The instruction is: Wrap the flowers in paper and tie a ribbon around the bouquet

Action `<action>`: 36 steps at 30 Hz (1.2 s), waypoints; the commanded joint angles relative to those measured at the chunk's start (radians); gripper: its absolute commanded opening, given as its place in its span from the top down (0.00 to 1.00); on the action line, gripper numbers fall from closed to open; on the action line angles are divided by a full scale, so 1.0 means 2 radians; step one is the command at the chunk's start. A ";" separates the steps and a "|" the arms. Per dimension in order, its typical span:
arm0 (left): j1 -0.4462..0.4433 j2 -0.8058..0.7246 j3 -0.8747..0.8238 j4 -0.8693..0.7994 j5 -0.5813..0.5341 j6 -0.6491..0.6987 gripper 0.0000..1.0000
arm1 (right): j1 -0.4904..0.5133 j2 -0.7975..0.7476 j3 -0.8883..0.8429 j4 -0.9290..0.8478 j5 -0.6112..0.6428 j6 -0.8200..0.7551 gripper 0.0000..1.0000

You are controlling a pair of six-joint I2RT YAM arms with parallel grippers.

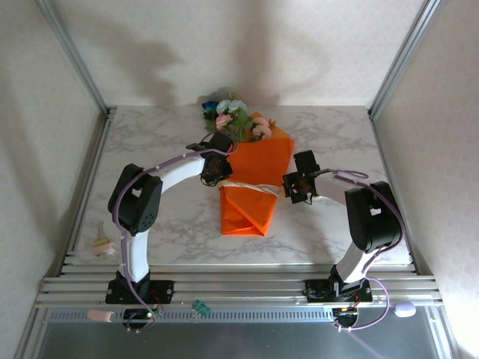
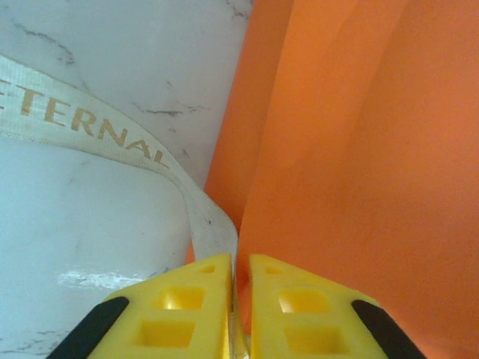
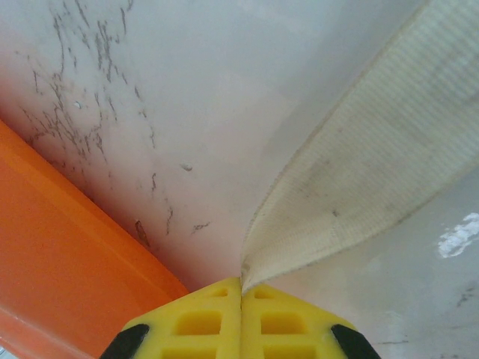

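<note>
So from above, the bouquet (image 1: 258,166) is lying flat in the middle of the marble bench (image 1: 150,134). It's an orange paper cone with pink, white and blue flowers (image 1: 233,116) poking out the far end, and the folded narrow end points back toward the arm bases. A cream ribbon (image 1: 251,186) crosses the cone's waist, with the left hand (image 1: 215,178) down at its left end and the right hand (image 1: 290,191) at its right end, both right beside the paper's edges. There's also a small pinkish bit (image 1: 102,245) sitting by itself at the bench's left edge.
</note>
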 commanded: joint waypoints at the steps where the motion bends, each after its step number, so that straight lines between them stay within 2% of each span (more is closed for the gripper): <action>1: -0.002 -0.012 0.004 -0.022 -0.010 -0.004 0.96 | -0.002 -0.008 0.005 -0.017 0.016 -0.003 1.00; 2: -0.002 -0.014 0.000 -0.019 -0.009 -0.005 1.00 | -0.002 -0.009 0.005 -0.019 0.016 -0.003 1.00; 14: 0.005 -0.078 -0.013 -0.031 -0.048 -0.007 1.00 | -0.005 -0.022 0.019 -0.041 0.029 -0.030 1.00; 23: 0.069 -0.154 -0.104 0.027 -0.011 -0.032 1.00 | -0.036 -0.046 0.024 -0.077 0.047 -0.075 1.00; 34: 0.141 -0.168 -0.152 0.056 0.009 -0.032 1.00 | -0.100 -0.055 0.025 -0.092 0.036 -0.133 1.00; 36: 0.150 -0.170 -0.167 0.073 0.026 -0.046 1.00 | -0.112 -0.054 0.027 -0.089 0.032 -0.141 1.00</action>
